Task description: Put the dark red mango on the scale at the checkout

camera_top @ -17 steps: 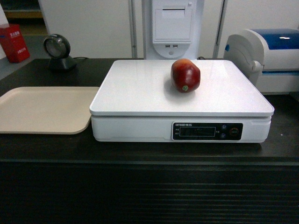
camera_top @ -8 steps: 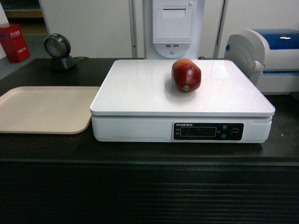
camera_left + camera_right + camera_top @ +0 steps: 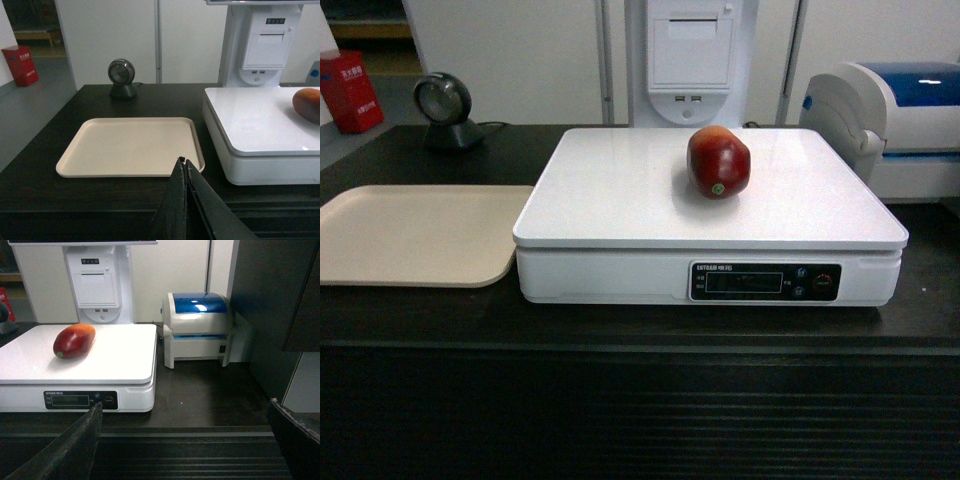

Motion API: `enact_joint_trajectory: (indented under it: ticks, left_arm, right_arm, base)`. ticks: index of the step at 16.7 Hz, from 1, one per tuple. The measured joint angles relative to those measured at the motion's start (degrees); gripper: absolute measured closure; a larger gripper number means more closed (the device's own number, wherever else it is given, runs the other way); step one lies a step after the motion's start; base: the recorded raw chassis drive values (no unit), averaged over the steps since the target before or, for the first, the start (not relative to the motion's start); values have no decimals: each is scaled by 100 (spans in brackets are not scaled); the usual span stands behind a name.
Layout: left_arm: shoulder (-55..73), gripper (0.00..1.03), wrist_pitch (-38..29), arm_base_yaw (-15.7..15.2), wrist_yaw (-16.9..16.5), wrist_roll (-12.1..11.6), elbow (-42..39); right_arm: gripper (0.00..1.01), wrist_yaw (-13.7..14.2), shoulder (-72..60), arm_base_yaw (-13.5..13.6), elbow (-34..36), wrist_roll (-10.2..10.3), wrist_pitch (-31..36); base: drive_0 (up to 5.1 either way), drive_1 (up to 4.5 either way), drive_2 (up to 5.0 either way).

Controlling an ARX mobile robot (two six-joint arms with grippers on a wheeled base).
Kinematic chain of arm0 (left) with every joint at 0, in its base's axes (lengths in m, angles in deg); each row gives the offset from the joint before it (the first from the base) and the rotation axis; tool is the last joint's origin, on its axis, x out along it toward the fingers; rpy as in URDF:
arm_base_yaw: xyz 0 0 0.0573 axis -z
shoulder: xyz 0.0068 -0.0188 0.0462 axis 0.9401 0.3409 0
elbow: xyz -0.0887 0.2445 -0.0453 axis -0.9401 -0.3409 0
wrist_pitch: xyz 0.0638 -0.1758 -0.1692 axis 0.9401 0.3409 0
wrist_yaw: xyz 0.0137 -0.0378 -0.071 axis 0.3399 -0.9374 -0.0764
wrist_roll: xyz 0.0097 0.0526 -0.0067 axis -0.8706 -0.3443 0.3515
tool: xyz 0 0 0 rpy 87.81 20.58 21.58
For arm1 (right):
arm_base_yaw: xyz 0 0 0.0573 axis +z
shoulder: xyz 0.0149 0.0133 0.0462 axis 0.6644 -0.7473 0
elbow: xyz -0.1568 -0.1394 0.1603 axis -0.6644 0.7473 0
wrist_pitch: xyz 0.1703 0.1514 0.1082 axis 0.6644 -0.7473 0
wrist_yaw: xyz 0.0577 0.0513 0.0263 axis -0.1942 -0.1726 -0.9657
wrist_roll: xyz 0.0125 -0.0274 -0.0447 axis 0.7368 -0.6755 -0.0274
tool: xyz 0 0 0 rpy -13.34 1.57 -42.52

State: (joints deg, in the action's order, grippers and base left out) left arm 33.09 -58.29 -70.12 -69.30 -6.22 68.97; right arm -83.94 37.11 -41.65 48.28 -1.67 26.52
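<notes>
Head view shows the mango [image 3: 718, 161] lying on its side on the scale [image 3: 620, 190], a little behind the platform's middle and toward the right, with nothing touching it. It rests on its long flank, the stable way for an oval fruit on a glossy flat plate, so it looks unlikely to roll. The scale sits on the checkout [image 3: 640, 400], with a beige tray [image 3: 410, 235] just beside it on the left and a printer [image 3: 197, 327] near it on the right. The placing appears done.

Neither arm shows in the head view, so both sit low and back, in front of the counter's edge. The left gripper [image 3: 184, 167] points at the near right corner of the tray, well apart from the mango; its two dark fingers [image 3: 172, 200] lie pressed together with nothing between them. The right gripper [image 3: 185, 440] faces the counter to the right of the scale, its fingers [image 3: 75, 445] spread wide at the frame's edges and holding nothing, though only parts of them show, so the full spread is hard to judge.
</notes>
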Motion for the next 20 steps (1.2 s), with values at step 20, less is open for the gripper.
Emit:
enact_joint_trajectory:
  ticks: [20]
  left_arm:
    - [-2280, 62, 2000, 2, 0, -2, -267]
  right_arm:
    - [3, 0, 0, 0, 0, 0, -4]
  base:
    - [0, 0, 0]
